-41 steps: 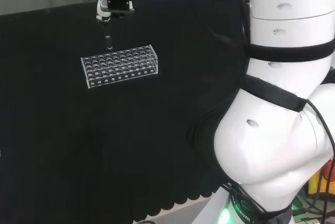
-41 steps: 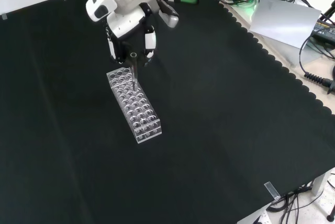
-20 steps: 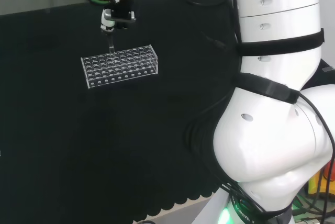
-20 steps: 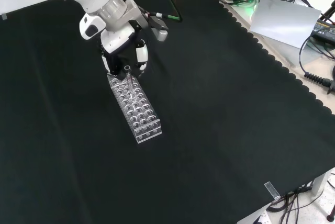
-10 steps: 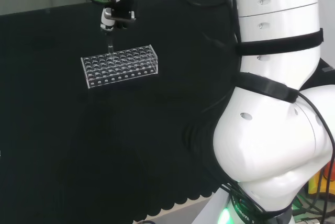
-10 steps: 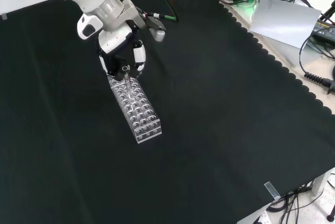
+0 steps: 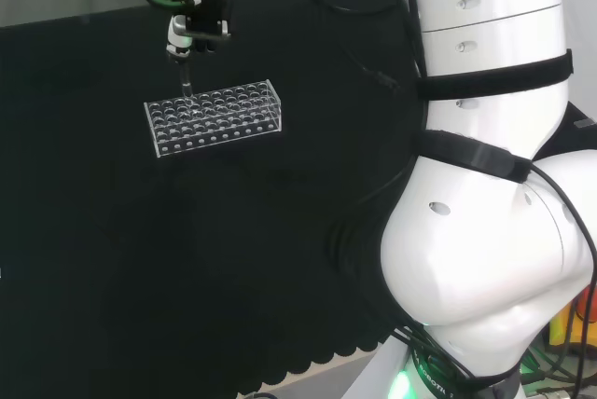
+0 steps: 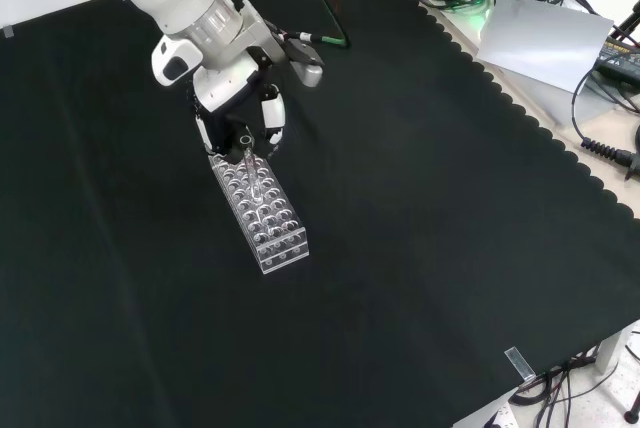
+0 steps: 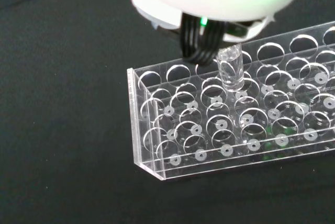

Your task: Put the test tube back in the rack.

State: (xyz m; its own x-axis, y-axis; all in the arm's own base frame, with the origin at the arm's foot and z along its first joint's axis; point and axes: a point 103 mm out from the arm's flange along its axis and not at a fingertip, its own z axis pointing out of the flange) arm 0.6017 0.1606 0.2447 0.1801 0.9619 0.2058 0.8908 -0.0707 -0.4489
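Note:
A clear test tube (image 8: 250,155) hangs a little tilted with its lower end just over the holes near the far end of the clear plastic rack (image 8: 265,210). The hand (image 8: 236,98) is right above that end of the rack, its fingers (image 8: 272,114) curled on either side of the tube's top. In the head view the hand (image 7: 193,13) holds the test tube (image 7: 184,77) just over the rack (image 7: 213,116) at its back left part. The wrist view looks close onto the test tube (image 9: 231,70) just over the rack (image 9: 209,130), with several empty holes around it.
Black cloth (image 8: 420,248) covers the bench on all sides of the rack. The arm's white links (image 7: 494,185) stand at the right of the head view. Cables and a grey sheet (image 8: 545,38) lie beyond the cloth's scalloped edge in the front view.
The hand came down from above the rack and shifted left in the head view. The tube's lower end is now just over the rack holes.

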